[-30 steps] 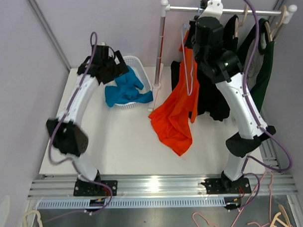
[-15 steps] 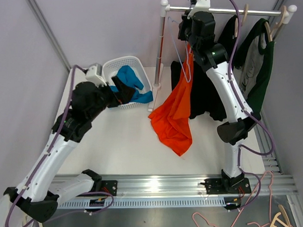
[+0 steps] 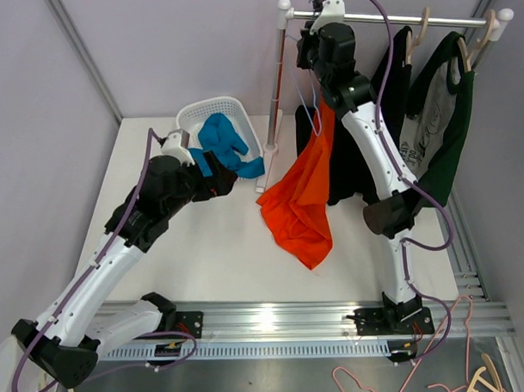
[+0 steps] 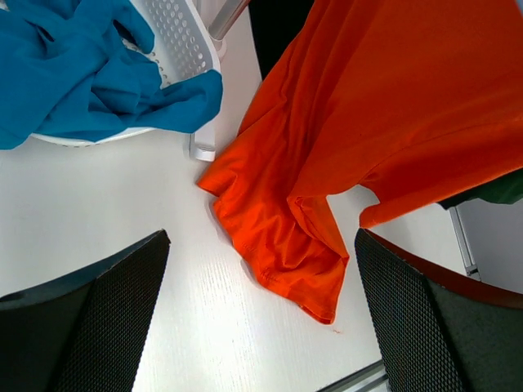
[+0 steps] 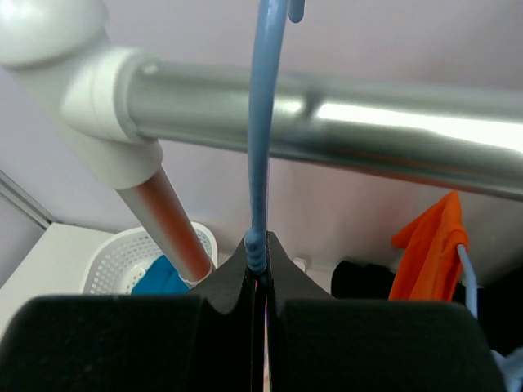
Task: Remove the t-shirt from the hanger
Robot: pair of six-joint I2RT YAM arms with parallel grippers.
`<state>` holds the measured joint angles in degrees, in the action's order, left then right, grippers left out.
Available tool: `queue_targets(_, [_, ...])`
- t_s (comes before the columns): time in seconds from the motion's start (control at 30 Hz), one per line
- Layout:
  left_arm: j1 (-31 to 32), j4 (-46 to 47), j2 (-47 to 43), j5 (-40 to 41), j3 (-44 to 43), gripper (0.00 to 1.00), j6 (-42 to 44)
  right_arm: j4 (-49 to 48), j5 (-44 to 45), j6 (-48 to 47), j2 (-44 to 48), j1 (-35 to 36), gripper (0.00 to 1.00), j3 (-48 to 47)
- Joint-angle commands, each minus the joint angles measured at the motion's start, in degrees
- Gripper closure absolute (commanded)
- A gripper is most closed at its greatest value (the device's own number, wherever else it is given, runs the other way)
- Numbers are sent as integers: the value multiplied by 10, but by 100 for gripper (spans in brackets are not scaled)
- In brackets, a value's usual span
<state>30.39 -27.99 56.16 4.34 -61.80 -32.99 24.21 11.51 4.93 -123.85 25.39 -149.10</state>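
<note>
My right tool (image 5: 257,249), clamped on the hanger (image 5: 260,122), has reached the rail (image 5: 343,118); left tool (image 4: 257,245) (open, empty) has swung to the shirt (image 4: 368,106), ready to pull.

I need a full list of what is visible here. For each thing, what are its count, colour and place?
Orange fabric t-shirt: one, orange, hanging below the rail, its lower end lying on the table.
Light blue wire hanger: one, light blue, hooked over the rail.
Silver metal clothes rail: one, silver with white fittings, far side.
White perforated plastic basket: one, white, far left of the table.
Blue crumpled cloth: one, blue, in the basket, spilling over its rim.
Black hanging clothes: count unclear, black, behind the t-shirt.
Dark green garment: one, green, right end of the rail.
White table: one, white.
Left claw: black, open, above the table.
Right claw: black, shut on the hanger.
</note>
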Motion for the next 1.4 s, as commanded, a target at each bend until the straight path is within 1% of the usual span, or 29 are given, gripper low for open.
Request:
queue_targets(0.0, [8, 25, -7, 6, 4, 1, 0, -15, -15, -1, -4, 6, 100, -9])
queue_targets(0.1, [11, 26, -6, 8, 5, 1, 1, 0, -26, -1, -3, 16, 100, -8])
queue_targets(0.13, [11, 27, -6, 7, 5, 0, 2, 7, -24, -1, 3, 18, 90, -8])
queue_targets(0.2, [16, 26, -4, 10, 7, 0, 3, 22, -5, -4, 19, 25, 74, -1])
queue_targets(0.23, [18, 27, -5, 13, 7, 0, 4, 23, -2, 1, 31, 25, 50, 19])
queue_targets(0.27, [19, 25, -4, 16, 5, 1, 5, 24, -1, 3, 62, 25, 41, 31])
queue_targets(0.3, [23, 24, -6, 17, 4, 1, 6, 25, -3, 5, 79, 25, 40, 42])
queue_targets(0.37, [27, 21, -7, 20, -2, 0, 7, 43, 10, 10, 125, 28, 40, 60])
queue_targets(0.4, [31, 20, -8, 22, -6, 1, 7, 56, 11, 10, 135, 30, 40, 60])
queue_targets(0.47, [37, 17, -11, 28, -9, 1, 11, 93, 51, 4, 163, 41, 40, 63])
queue_targets(0.57, [49, 13, -11, 41, -14, 1, 14, 129, 83, 2, 185, 48, 41, 72])
queue_targets(0.67, [58, 11, -11, 49, -14, 1, 14, 114, 101, 7, 234, 48, 42, 145])
queue_targets(0.7, [59, 11, -11, 50, -14, 1, 14, 120, 111, 9, 231, 47, 43, 142])
queue_targets(0.77, [63, 12, -11, 51, -13, 1, 14, 164, 118, 24, 213, 28, 43, 115])
queue_targets(0.8, [63, 12, -9, 51, -15, 0, 14, 181, 110, 32, 198, 20, 44, 94])
queue_targets(0.83, [63, 10, -8, 52, -16, 0, 15, 198, 103, 40, 167, 11, 46, 51])
queue_targets(0.87, [64, 11, -7, 52, -16, 1, 14, 223, 97, 46, 151, -1, 46, 32])
queue_targets(0.93, [65, 10, -8, 54, -16, 0, 14, 230, 88, 50, 123, -5, 47, 7])
queue_targets(1.23, [65, 8, -16, 62, -12, 1, 25, 205, 38, 79, 86, -38, 48, 16])
queue_targets(1.27, [65, 8, -16, 63, -13, 1, 25, 204, 42, 80, 78, -39, 49, 15])
queue_targets(1.3, [65, 9, -17, 64, -11, 1, 27, 205, 47, 80, 75, -40, 58, 16])
queue_targets(1.37, [65, 8, -15, 65, -11, 0, 28, 204, 72, 76, 68, -40, 62, 20])
